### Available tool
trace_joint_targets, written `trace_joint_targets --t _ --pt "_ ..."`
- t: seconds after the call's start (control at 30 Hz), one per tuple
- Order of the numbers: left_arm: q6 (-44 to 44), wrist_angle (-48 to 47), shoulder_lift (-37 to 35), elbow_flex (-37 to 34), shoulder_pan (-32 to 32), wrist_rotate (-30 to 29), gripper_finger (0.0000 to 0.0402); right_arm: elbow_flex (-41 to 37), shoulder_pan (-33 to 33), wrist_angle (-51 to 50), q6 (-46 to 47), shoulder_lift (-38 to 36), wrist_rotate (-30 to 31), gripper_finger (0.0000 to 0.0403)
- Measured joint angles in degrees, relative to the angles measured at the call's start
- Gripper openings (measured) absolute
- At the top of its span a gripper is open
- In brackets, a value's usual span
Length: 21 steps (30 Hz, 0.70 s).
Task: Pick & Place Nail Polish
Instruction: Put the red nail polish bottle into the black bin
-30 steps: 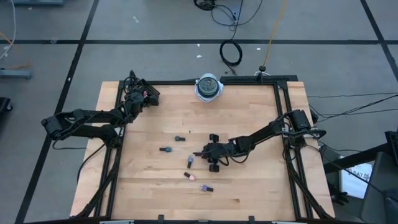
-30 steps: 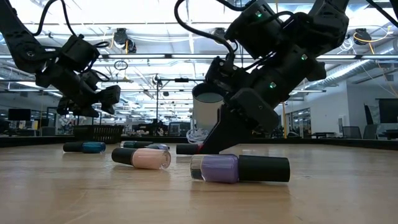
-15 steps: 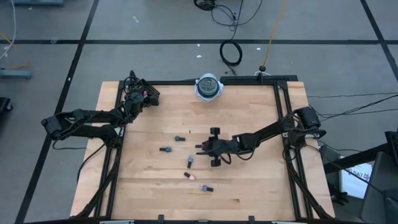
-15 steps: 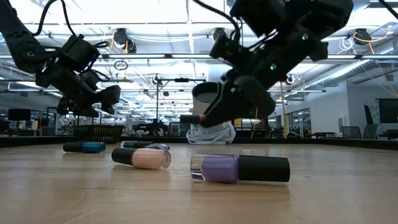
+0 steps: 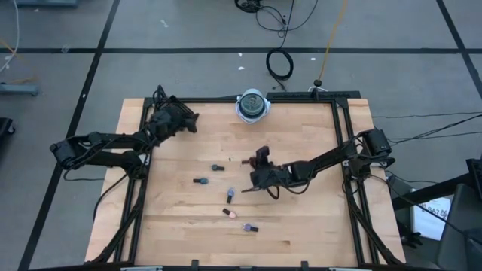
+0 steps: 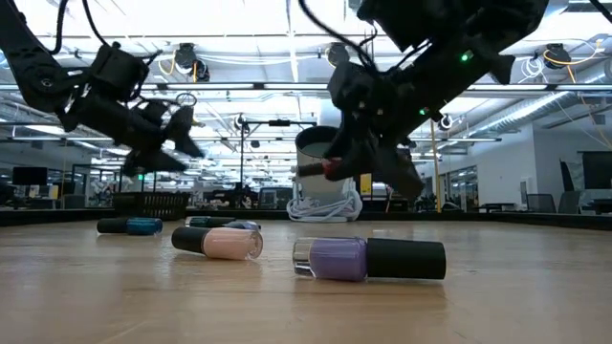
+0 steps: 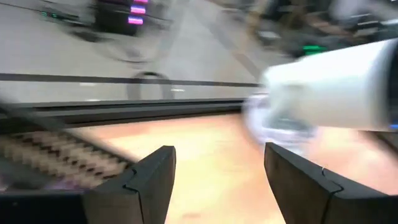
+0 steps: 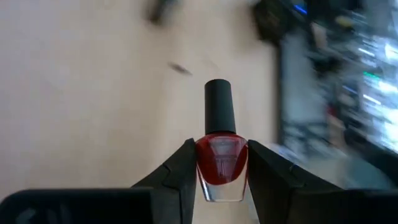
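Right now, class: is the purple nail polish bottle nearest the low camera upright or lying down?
Lying down. The purple bottle rests on its side on the table, black cap pointing sideways.

Five nail polish bottles (image 5: 229, 196) lying mid-worktop (image 5: 301, 229); sixth, apparently, raised in right hand (image 5: 256, 160) behind them; left hand (image 5: 188, 120) far-left.

The right claw (image 5: 253, 159) has lifted the red nail polish bottle (image 8: 221, 163) off the table, and the left claw (image 5: 190, 119) has swung toward the table's middle

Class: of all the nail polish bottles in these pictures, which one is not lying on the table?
The red bottle, clamped in the right gripper above the table. The others, like the purple bottle, lie on the wood.
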Motion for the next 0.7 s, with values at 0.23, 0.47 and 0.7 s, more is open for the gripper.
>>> trace_joint_targets --t 0.23,0.47,0.7 --pt "-5.3 4.4 0.0 1.1 -2.0 17.0 0.0241 0.0 0.5 0.3 -1.4 0.0 12.5 0.0106" --pt "-1.6 0.7 2.5 6.3 -9.8 26.8 0.0241 0.0 0.4 5.3 -1.2 0.0 10.7 0.0106" --pt "4.5 -4.2 9.8 15.0 -16.9 27.2 0.0241 -0.6 -2.0 11.5 -5.5 0.0 8.5 0.0106"
